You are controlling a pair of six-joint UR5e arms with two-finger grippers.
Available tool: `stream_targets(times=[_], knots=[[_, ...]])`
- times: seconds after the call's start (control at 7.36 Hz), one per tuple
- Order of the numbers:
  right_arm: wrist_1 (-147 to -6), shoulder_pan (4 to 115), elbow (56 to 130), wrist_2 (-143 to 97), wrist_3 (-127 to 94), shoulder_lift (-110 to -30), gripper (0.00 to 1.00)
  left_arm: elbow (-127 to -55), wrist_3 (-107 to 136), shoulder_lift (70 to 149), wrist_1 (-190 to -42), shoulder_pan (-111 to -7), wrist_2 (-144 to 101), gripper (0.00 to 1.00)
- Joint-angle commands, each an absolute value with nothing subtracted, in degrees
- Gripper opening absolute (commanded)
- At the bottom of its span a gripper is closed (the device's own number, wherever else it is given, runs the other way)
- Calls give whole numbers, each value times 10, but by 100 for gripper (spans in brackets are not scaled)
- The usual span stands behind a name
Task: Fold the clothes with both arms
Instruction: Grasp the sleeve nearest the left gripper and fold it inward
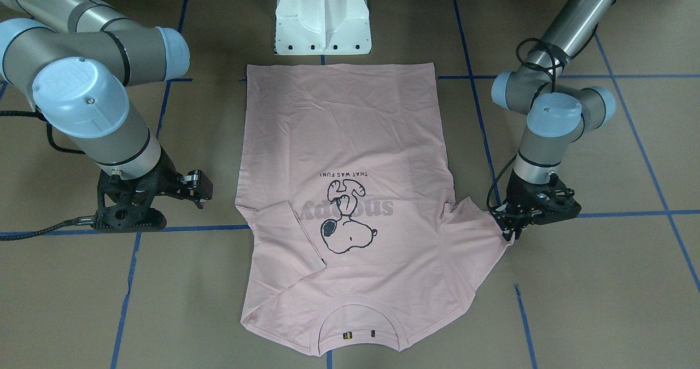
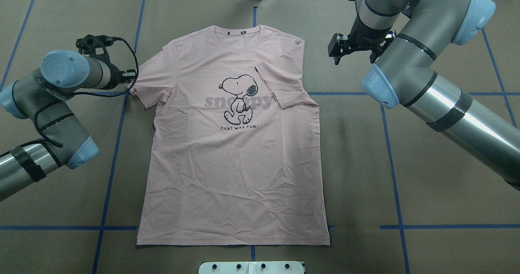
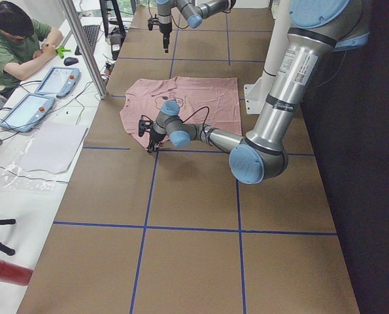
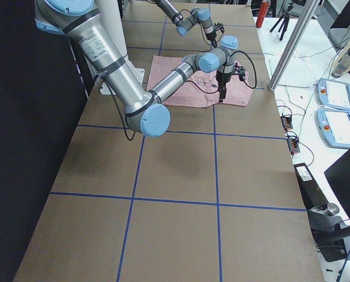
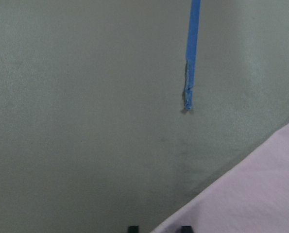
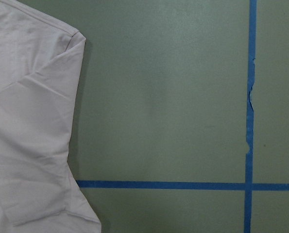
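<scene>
My pink Snoopy T-shirt (image 2: 231,164): right sleeve (image 2: 284,85) folded in, left sleeve (image 2: 144,85) and body folds remaining. Left gripper (image 1: 509,231) meets that hem, right gripper (image 2: 339,50) hovers beside; I cannot tell the left's closure, the right is open.

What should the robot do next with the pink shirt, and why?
Probably the left gripper should pinch the sleeve tip it sits at and carry it inward over the shirt. That sleeve lies spread out on the table, while the other sleeve is already folded onto the chest. The right gripper hangs clear of the cloth.
</scene>
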State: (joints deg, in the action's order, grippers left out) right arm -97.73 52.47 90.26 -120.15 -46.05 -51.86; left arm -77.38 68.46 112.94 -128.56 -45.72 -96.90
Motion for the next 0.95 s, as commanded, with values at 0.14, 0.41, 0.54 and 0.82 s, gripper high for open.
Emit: stream_targets(times=[0.14, 0.41, 0.54, 0.82], knots=[[-977, 525, 903, -1201, -460, -519, 100, -867, 684, 1139, -1196, -459, -1010, 0], [-976, 525, 904, -1201, -465, -519, 100, -856, 787, 1254, -1085, -438, -1034, 0], [-976, 525, 907, -1201, -466, -521, 100, -774, 824, 1326, -1085, -418, -1032, 0], [-976, 525, 909, -1201, -467, -521, 100, -686, 845, 1374, -1125, -417, -1013, 0]])
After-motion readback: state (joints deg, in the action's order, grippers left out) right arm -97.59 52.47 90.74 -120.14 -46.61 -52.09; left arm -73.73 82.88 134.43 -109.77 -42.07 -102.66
